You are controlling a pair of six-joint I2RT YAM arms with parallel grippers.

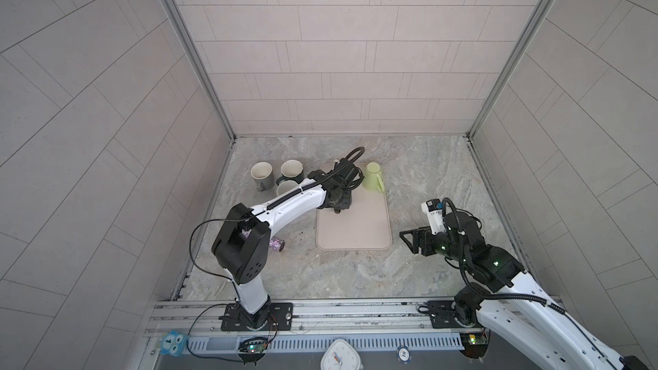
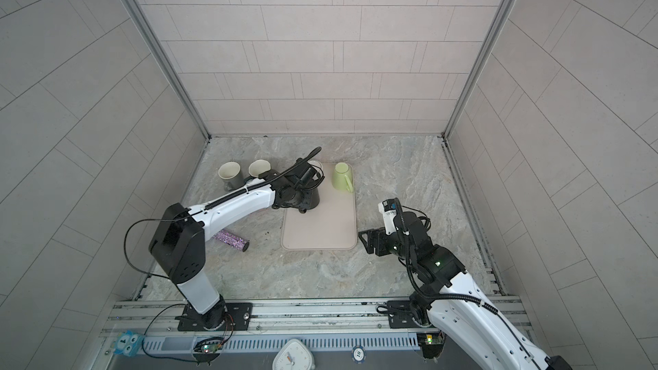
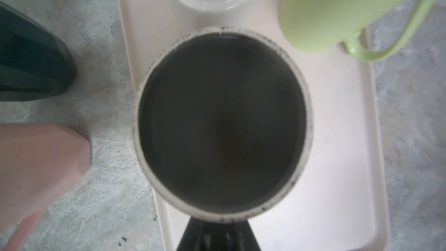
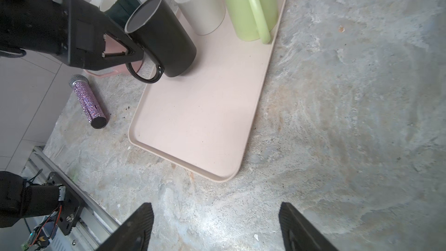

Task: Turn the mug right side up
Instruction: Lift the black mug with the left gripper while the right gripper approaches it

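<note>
Mug (image 4: 169,42) (black, inverted) sits clamped in outstretched left tool (image 4: 138,54).

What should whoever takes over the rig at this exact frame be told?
Left gripper: shut on the black mug at its handle.
Right gripper: open and empty, hovering over the table beside the tray.
Black mug: on the tray, base up, and it looks tipped to one side. The white mug and green mug stand next to it, also base up.
Done: the handle is gripped.
Left: lift the black mug, flip it, set it down mouth up and release.
</note>
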